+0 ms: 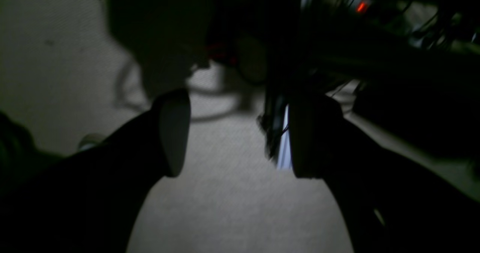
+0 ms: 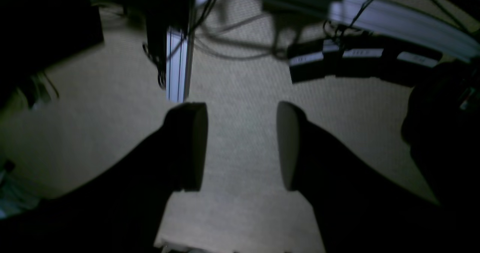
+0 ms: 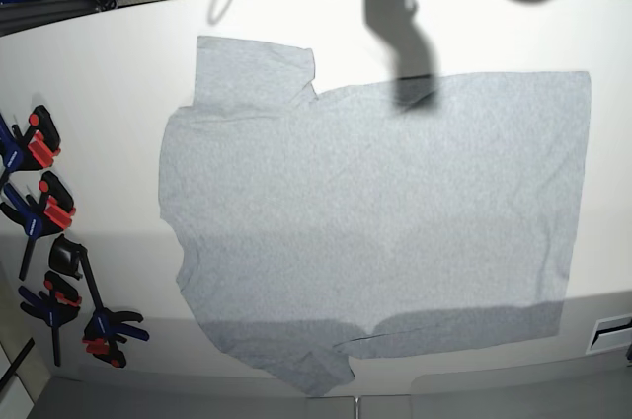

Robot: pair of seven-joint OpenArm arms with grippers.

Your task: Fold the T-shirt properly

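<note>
The light grey T-shirt (image 3: pixel 375 221) lies spread flat on the white table (image 3: pixel 99 73) in the base view, plain side up. Its neck is toward the left and its hem toward the right. One sleeve (image 3: pixel 252 73) points to the far edge, the other (image 3: pixel 306 365) to the near edge. Neither arm shows in the base view; only shadows fall on the far edge. My left gripper (image 1: pixel 240 140) is open and empty over carpet in the left wrist view. My right gripper (image 2: pixel 240 146) is open and empty over carpet too. The shirt shows in neither wrist view.
Several red, blue and black clamps (image 3: pixel 44 211) lie along the table's left edge. An aluminium frame post (image 2: pixel 179 65) and cables stand on the carpet ahead of the right gripper. A power strip with a red light (image 1: pixel 362 7) shows in the dark left wrist view.
</note>
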